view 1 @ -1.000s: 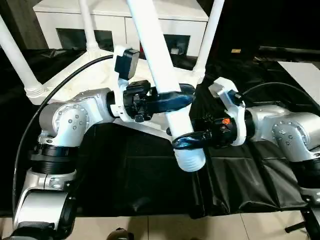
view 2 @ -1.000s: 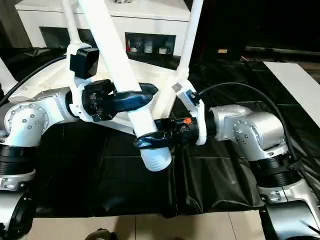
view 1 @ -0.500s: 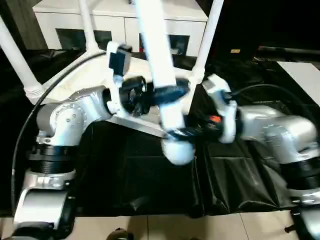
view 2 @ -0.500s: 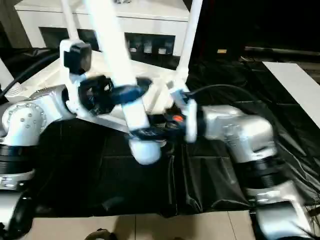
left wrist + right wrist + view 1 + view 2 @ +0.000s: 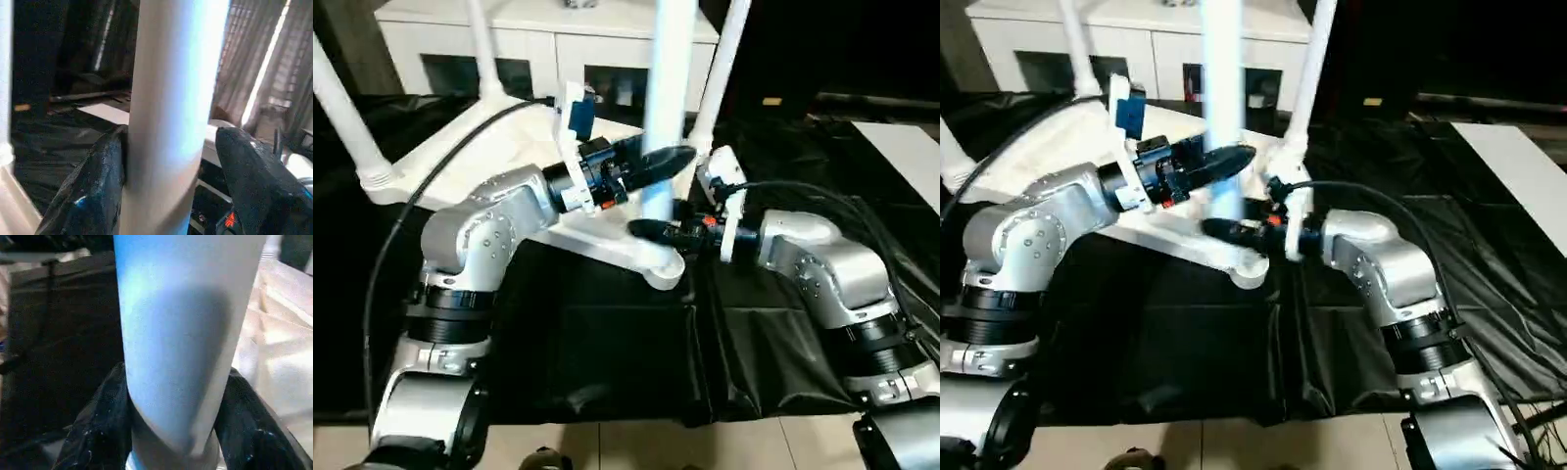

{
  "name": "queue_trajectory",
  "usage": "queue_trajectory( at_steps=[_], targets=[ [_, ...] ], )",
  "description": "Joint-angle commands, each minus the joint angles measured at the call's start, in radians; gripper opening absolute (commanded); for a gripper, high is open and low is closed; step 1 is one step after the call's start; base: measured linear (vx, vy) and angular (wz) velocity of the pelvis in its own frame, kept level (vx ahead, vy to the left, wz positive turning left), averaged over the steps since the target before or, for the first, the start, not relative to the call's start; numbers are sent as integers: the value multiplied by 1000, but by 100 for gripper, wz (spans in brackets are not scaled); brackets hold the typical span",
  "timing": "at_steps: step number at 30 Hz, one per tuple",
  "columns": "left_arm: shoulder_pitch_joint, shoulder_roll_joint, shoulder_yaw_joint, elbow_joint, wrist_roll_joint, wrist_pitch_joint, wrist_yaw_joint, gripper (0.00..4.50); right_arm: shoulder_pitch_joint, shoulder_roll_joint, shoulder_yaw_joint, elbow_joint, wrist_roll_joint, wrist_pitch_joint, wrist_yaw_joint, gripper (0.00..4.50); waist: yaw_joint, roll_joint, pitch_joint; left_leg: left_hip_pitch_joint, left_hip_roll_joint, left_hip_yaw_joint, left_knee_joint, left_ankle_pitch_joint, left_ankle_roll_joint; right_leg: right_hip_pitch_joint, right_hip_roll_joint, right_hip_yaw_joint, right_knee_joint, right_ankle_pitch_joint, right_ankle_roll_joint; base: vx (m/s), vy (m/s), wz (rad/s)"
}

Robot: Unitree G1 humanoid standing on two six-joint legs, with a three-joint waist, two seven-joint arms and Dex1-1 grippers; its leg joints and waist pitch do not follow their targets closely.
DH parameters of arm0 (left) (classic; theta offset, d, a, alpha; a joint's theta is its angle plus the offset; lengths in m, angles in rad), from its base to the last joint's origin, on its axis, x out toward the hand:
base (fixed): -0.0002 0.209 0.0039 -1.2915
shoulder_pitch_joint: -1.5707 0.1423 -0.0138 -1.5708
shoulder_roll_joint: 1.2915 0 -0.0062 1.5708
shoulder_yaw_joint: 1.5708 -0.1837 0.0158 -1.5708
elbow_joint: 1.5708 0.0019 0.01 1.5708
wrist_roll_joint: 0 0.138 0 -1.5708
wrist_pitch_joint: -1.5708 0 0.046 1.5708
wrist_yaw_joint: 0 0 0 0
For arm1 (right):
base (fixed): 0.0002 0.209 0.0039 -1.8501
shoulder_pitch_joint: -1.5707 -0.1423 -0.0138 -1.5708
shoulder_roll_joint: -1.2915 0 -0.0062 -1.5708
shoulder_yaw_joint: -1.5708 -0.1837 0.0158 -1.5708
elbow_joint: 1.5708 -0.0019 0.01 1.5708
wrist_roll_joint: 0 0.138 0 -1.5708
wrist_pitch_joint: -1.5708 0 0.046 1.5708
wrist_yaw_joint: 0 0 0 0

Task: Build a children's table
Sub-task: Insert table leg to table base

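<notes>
leg upright at 12 o'clock over tabletop | right gripper clamps its base | left wrist view: left gripper slack, 1 finger apart

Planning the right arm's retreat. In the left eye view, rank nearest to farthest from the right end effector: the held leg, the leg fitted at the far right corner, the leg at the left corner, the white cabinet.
From the right end effector:
1. Held leg, between its fingers, upright.
2. Far right corner leg, just behind.
3. Left corner leg, far across the tabletop.
4. White cabinet, at the back.
</notes>
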Motion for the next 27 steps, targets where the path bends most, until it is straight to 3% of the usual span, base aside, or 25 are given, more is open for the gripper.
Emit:
queue_trajectory(
  at_steps=[1,5,7,8,9,12,16,22,23,27],
  targets=[
    [-23,7,14,-1,36,-24,57,309,-9,-1,-17,25,-31,-29,-19,188,-1,-8,-79,33,49,-22,-71,-168,-25,41,-60,35,-64,-179,-182,0,0,0],
    [-27,0,45,15,45,-32,102,309,-21,12,-23,51,-50,-48,-27,188,-1,-8,-79,34,48,-22,-71,-171,-27,41,-61,35,-64,-182,-184,0,0,0],
    [-24,-3,46,13,40,-31,98,273,-22,12,-20,53,-52,-51,-24,188,-1,-9,-79,34,48,-22,-71,-168,-24,41,-61,35,-63,-173,-188,0,0,0],
    [-19,-12,48,8,25,-25,93,273,-24,10,-13,55,-56,-58,-16,188,0,-8,-80,35,49,-22,-71,-166,-24,40,-60,35,-62,-166,-190,0,0,0],
    [-18,-19,50,7,13,-20,89,273,-24,9,-11,57,-56,-59,-13,188,1,-15,-80,36,49,-21,-70,-166,-23,39,-59,34,-62,-160,-193,0,0,0],
    [-15,-40,53,-8,-35,6,71,273,-26,7,-4,60,-54,-59,-3,188,4,-9,-79,35,49,-21,-71,-171,-26,40,-61,34,-59,-154,-201,0,0,0],
    [-4,-61,44,-33,-108,89,48,273,-33,13,-2,75,-71,-71,4,188,1,-14,-79,35,48,-21,-71,-184,-29,41,-60,34,-61,-161,-204,0,0,0],
    [-4,-66,23,-26,-81,94,68,330,-37,15,0,82,-84,-78,10,188,-1,-12,-77,36,49,-23,-72,-201,-31,41,-59,35,-67,-194,-192,0,0,0],
    [-10,-63,9,-5,-30,53,92,339,-36,15,1,81,-84,-79,13,188,-1,-11,-77,37,50,-24,-73,-202,-31,40,-59,35,-68,-192,-188,0,0,0],
    [-25,-62,4,18,3,22,116,345,-35,17,7,82,-97,-84,22,188,0,-13,-78,35,49,-24,-73,-194,-32,41,-60,35,-66,-185,-179,0,0,0]
  ],
)
